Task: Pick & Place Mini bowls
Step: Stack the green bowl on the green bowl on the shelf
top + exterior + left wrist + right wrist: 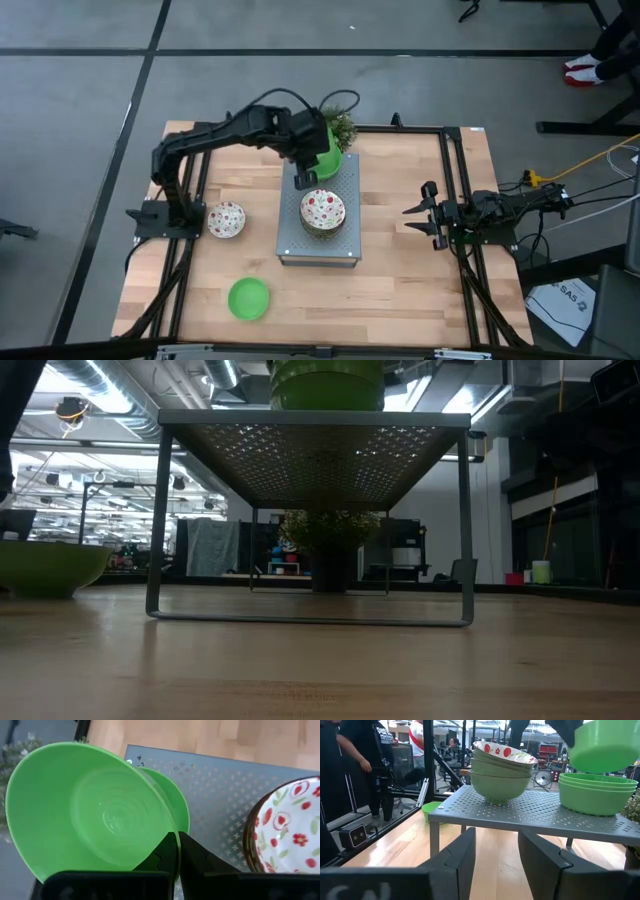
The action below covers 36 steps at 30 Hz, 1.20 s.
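A grey perforated metal rack (320, 240) stands mid-table. On it sit a stack of bowls topped by a white speckled one (322, 210) and, farther back, a stack of plain green bowls (597, 795). My left gripper (306, 176) is over the rack's far part, shut on one green bowl (90, 810), held just above the green stack. One speckled bowl (226, 219) and one green bowl (248, 298) rest on the table left of the rack. My right gripper (408, 219) waits open at the right. My left gripper pinches the green bowl's rim (175, 836), one finger inside the bowl and one outside. The fingers come from above, slanting down. The bowl (602, 750) is tilted and lifted clear, just above the green stack.
A small bushy potted plant (342, 128) stands at the far edge right behind the rack. Black rails (455, 200) run along both sides of the wooden table. People stand beyond the table in the right wrist view (375, 750).
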### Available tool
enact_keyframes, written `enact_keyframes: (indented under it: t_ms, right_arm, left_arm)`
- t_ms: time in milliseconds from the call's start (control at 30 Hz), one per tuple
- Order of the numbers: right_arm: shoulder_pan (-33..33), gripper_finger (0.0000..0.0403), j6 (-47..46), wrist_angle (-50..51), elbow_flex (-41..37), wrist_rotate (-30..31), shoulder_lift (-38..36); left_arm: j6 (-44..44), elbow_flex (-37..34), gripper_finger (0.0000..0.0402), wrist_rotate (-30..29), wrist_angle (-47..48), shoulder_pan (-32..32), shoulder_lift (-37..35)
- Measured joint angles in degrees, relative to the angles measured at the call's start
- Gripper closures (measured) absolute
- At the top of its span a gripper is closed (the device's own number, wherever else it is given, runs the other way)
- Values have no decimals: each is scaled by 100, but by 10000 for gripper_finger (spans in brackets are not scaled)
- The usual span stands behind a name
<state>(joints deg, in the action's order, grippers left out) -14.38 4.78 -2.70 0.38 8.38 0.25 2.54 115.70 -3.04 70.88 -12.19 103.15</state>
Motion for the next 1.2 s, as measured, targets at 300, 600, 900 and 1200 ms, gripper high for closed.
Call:
enact_keyframes:
  t_ms: [300,600,900,1200]
  right_arm:
    - [-1,256,0,0,0,0,0]
    - [-1,256,0,2,0,0,0]
    - [-1,256,0,1,0,0,0]
    - [0,256,0,1,0,0,0]
  left_arm:
    - [573,0,398,-79,-14,94,21]
    - [1039,0,398,-50,35,150,254]
    - [1109,0,398,-274,146,159,331]
    - [1159,0,398,-233,190,121,329]
